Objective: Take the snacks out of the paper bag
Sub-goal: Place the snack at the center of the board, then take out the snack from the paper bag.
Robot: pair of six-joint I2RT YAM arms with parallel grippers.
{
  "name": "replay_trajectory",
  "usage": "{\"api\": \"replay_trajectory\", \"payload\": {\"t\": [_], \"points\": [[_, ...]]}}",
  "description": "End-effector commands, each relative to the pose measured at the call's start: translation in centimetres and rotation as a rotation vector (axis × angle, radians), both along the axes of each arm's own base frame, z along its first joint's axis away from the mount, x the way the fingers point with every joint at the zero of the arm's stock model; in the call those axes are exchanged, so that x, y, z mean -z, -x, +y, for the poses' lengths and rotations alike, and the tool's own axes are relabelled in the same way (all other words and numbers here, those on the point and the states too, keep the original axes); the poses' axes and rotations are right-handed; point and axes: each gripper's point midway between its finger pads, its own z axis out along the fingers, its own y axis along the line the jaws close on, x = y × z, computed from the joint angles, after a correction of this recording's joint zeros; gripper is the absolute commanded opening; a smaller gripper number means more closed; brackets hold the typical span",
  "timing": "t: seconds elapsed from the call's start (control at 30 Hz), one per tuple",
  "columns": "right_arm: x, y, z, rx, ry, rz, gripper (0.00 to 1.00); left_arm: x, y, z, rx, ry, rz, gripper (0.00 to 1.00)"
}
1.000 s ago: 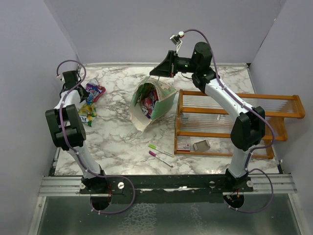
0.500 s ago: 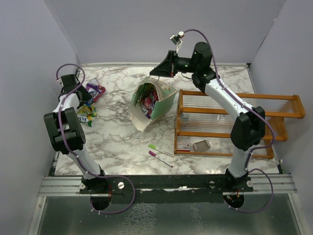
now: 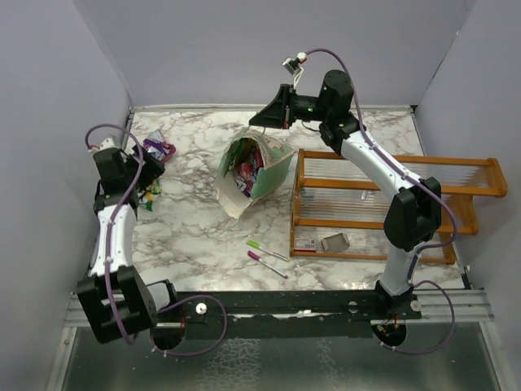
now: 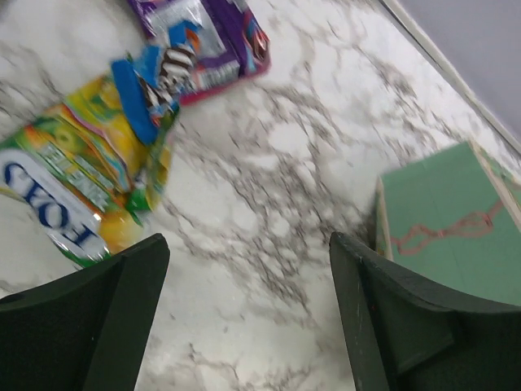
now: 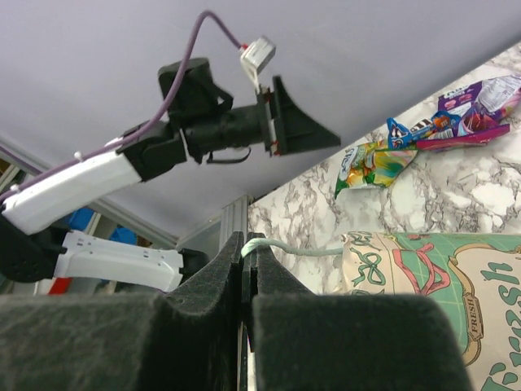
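The paper bag (image 3: 252, 167) leans tilted at mid-table, its mouth showing several snacks (image 3: 247, 173) inside. My right gripper (image 3: 264, 116) is above its far rim, shut on the bag's thin string handle (image 5: 281, 247). The bag's green patterned side (image 5: 431, 281) hangs right below it. More snacks lie at the far left: a purple packet (image 4: 213, 37), a blue one (image 4: 145, 85) and a yellow-green one (image 4: 77, 183). My left gripper (image 4: 248, 273) hovers open over bare marble just beside them and holds nothing. In the top view the left gripper (image 3: 138, 173) sits by the packets (image 3: 155, 151).
An orange wooden rack (image 3: 391, 204) stands on the right with a small box (image 3: 334, 241) and a red-white card (image 3: 306, 243) on its base. Two pens, green (image 3: 265, 248) and pink (image 3: 267, 264), lie in front of the bag. Walls close in on three sides.
My left gripper has opened and drawn back from the packet pile toward the near side. The right gripper and the bag have not moved.
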Motion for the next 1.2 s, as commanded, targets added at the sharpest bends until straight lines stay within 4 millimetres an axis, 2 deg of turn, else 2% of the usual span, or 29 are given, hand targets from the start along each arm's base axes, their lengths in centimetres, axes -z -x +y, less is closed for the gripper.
{"api": "replay_trajectory", "payload": {"t": [0.0, 0.1, 0.2, 0.33, 0.43, 0.57, 0.73, 0.9, 1.03, 1.17], "points": [[-2.9, 1.3, -0.7, 0.007, -0.032, -0.086, 0.01, -0.9, 3.5, -7.1, 0.218, 0.125, -0.085, 0.82], [-2.8, 1.2, -0.7, 0.011, -0.029, -0.088, 0.01, -0.4, 6.1, -10.5, 0.309, 0.163, -0.091, 0.77], [-2.7, 1.1, -0.7, 0.010, -0.028, -0.083, 0.01, 0.1, 8.2, -13.0, 0.388, 0.160, -0.073, 0.74], [-2.9, 1.1, -0.7, 0.015, -0.030, -0.086, 0.01, -0.9, 9.7, -15.2, 0.466, 0.169, -0.104, 0.72], [-2.9, 1.1, -0.7, 0.014, -0.032, -0.083, 0.01, -1.9, 10.0, -16.3, 0.483, 0.201, -0.121, 0.68], [-3.0, 1.1, -0.7, 0.015, -0.034, -0.083, 0.01, -3.3, 9.5, -17.8, 0.498, 0.242, -0.153, 0.64], [-3.2, 1.1, -0.7, 0.015, -0.036, -0.082, 0.01, -4.1, 8.7, -21.3, 0.547, 0.233, -0.166, 0.62], [-3.2, 1.2, -0.8, 0.017, -0.036, -0.082, 0.01, -3.2, 7.5, -24.4, 0.566, 0.155, -0.120, 0.61], [-3.4, 1.2, -0.7, 0.015, -0.040, -0.081, 0.01, -2.2, 5.5, -25.2, 0.498, 0.079, -0.082, 0.51], [-3.4, 1.3, -0.7, 0.010, -0.043, -0.077, 0.01, -2.2, 3.6, -26.7, 0.466, 0.050, -0.083, 0.49]]}}
